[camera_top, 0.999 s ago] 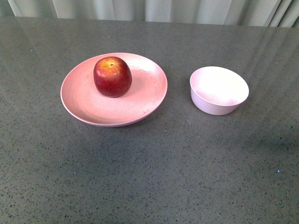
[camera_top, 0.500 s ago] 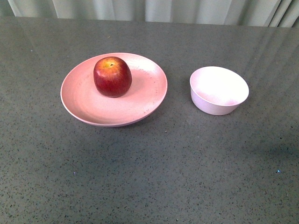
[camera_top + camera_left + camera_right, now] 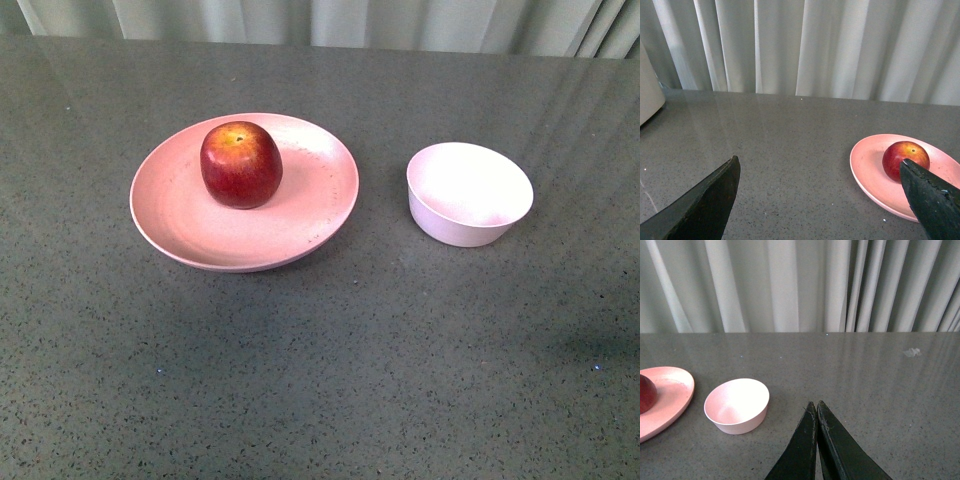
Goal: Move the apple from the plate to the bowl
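**A:** Where is the fruit?

**B:** The glossy dark-red apple with the yellow-orange patch at its stem (image 3: 240, 164) sits upright on the wide, shallow, pale pink plate (image 3: 190, 228), a little behind the plate's middle. The small, deep, pale pink-white bowl (image 3: 456, 228) stands just to the right of the plate on the speckled grey stone tabletop (image 3: 330, 380). It is apart from the plate, and nothing lies in it.

**A:** So nothing is done yet?

**B:** I judge the task to be at its very start, at the reach for the apple. Neither arm shows in the front view.

**A:** And the grippers?

**B:** The left gripper (image 3: 819, 161) has its two dark fingers spread wide with nothing between them. It hangs over bare table, with the plate and apple ahead of it and off to one side. The right gripper (image 3: 816, 403) has its fingers pressed together on nothing and points past the bowl toward the pale pleated curtain (image 3: 790, 285).

**A:** What does the next move call for?

**B:** Probably the left arm, since its fingers are already spread. It has to swing over the plate, centre on the apple, come down around its widest part and close firmly. The skin looks slick and the fruit could roll. The bowl is only about half again as wide as the apple, so the drop has to be well centred.
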